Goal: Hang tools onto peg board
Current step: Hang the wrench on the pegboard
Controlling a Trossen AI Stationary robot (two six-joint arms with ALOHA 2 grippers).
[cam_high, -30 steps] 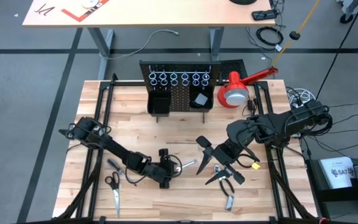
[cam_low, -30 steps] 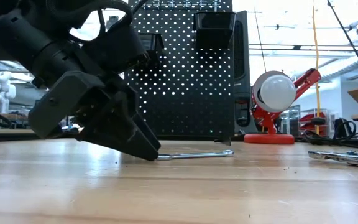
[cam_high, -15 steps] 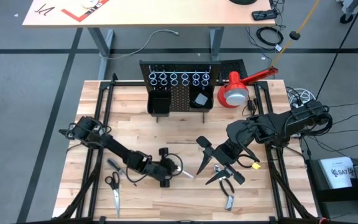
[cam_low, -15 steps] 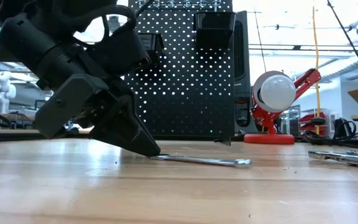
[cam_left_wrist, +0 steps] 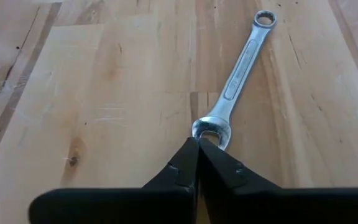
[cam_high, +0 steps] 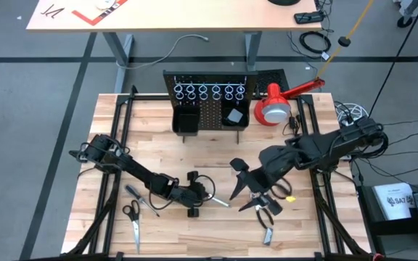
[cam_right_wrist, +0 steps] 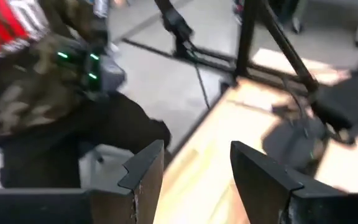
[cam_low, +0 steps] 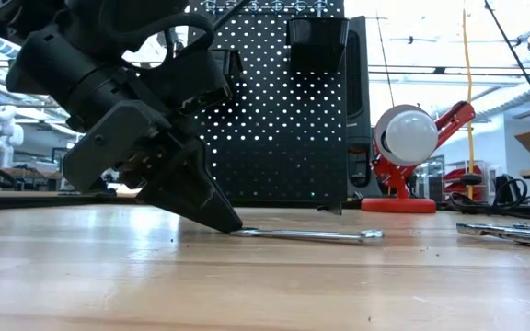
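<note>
A silver wrench [cam_left_wrist: 241,71] lies flat on the wooden table, ring end away from my left gripper [cam_left_wrist: 197,142]. That gripper is low at the near middle [cam_high: 206,198] and shut at the wrench's open-jaw end. My right gripper [cam_high: 239,181] hangs open above the table's right middle, with nothing between its fingers [cam_right_wrist: 194,171]. Black-handled pliers [cam_high: 267,212] lie under it. Scissors [cam_high: 133,221] and a thin screwdriver [cam_high: 135,193] lie at the near left. The black peg board [cam_high: 209,109] stands upright at the far edge. My left gripper pinches the wrench's open-jaw end [cam_left_wrist: 213,127] with just the tips of its two fingers. The fingers slant down from the table's left and lie roughly along the wrench. The wrench stays flat on the table [cam_low: 306,235].
A red-and-white lamp [cam_high: 273,109] stands right of the peg board. A small metal piece [cam_high: 267,235] lies near the front edge. Two black bins [cam_high: 187,119] hang on the board under a row of silver rings [cam_high: 209,91]. A person shows beyond the table in the right wrist view [cam_right_wrist: 36,81].
My left gripper has shut at the wrench's open-jaw end. The wrench has swung flat on the table: its ring end has gone toward the near edge while the open end has stayed at the fingertips. My right gripper has tipped a little further down.
</note>
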